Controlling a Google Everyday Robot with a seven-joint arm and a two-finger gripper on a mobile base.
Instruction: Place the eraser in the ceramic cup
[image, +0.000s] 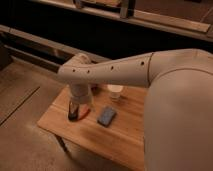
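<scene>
The two-finger gripper (74, 109) is pointing down over the left part of one wooden table (120, 142), with its jaws standing wide. One small black rectangular eraser (73, 116) is at its tips; whether it is gripped cannot be told. One thin orange-red stick (85, 113) is lying just beside it, and one flat blue-grey rectangle (106, 116) is lying near. One white cylindrical ceramic cup (115, 92) is standing apart, behind them.

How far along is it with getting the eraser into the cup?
Not far; whether the eraser is gripped yet cannot be told. The tool is well above the wooden table's left end, seemingly above the small black eraser, which I can't make out. Lifting and dropping it into the white ceramic cup remain.
</scene>
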